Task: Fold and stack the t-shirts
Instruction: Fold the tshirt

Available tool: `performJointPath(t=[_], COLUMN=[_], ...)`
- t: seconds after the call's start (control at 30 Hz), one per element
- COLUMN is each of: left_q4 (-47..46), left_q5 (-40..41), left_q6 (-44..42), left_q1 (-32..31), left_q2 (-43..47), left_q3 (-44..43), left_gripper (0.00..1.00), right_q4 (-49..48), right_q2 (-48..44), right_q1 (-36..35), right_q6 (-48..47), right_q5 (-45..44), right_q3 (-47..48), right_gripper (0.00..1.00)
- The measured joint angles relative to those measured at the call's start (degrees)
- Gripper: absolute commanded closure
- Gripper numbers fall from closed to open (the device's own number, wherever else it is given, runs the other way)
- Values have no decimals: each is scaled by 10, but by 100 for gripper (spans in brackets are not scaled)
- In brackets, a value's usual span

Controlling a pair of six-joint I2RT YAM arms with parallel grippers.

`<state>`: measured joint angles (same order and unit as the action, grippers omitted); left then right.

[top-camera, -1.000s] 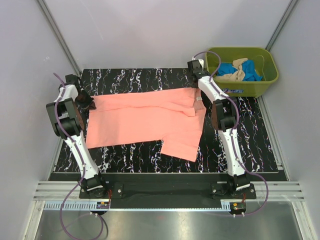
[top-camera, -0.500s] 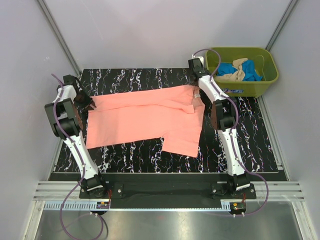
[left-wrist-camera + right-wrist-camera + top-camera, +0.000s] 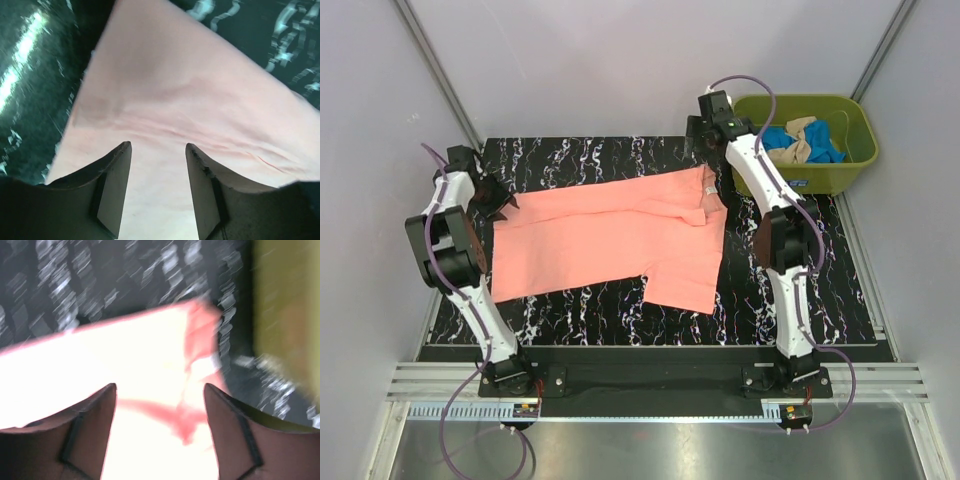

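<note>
Your left gripper, fingers spread, hangs over the left end of the salmon-pink cloth t-shirt, which lies flat on the black marbled table. Your right gripper, also spread, hovers above the shirt's far right corner. Beside it stands the olive-green plastic tub, which holds a crumpled blue tee and a beige tee.

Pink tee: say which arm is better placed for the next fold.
Left, probably: the left gripper, open, sits close over the tee's edge, while the right gripper, also open, looks raised above the far corner.

Soft matt salmon cloth t-shirt, glossy black marbled tabletop, smooth olive plastic tub
</note>
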<state>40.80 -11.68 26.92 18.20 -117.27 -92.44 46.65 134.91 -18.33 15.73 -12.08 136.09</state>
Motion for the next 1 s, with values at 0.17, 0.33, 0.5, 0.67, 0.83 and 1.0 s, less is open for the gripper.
performJointPath(t=[0.17,0.33,0.5,0.67,0.83,1.0], left_q4=[-17,-63,-80,-97,-106,-95], left_q5=[-10,-38,-56,-66,-69,-63], left_q6=[16,43,64,78,81,74], left_q1=[-41,-137,-260,-357,-382,-376], left_q2=[74,130,132,132,130,125], left_q3=[50,141,176,180,180,168], left_gripper=[55,61,62,63,64,64], right_q4=[-12,-51,-77,-134,-164,-173], right_q2=[-131,-239,-238,-221,-183,-136], right_q1=[-40,-60,-53,-52,-52,-52], right_q6=[6,-2,-16,7,28,36], right_q5=[82,133,145,134,109,80], right_q3=[-193,-437,-503,-508,-491,-466], right_gripper=[28,21,30,44,58,59])
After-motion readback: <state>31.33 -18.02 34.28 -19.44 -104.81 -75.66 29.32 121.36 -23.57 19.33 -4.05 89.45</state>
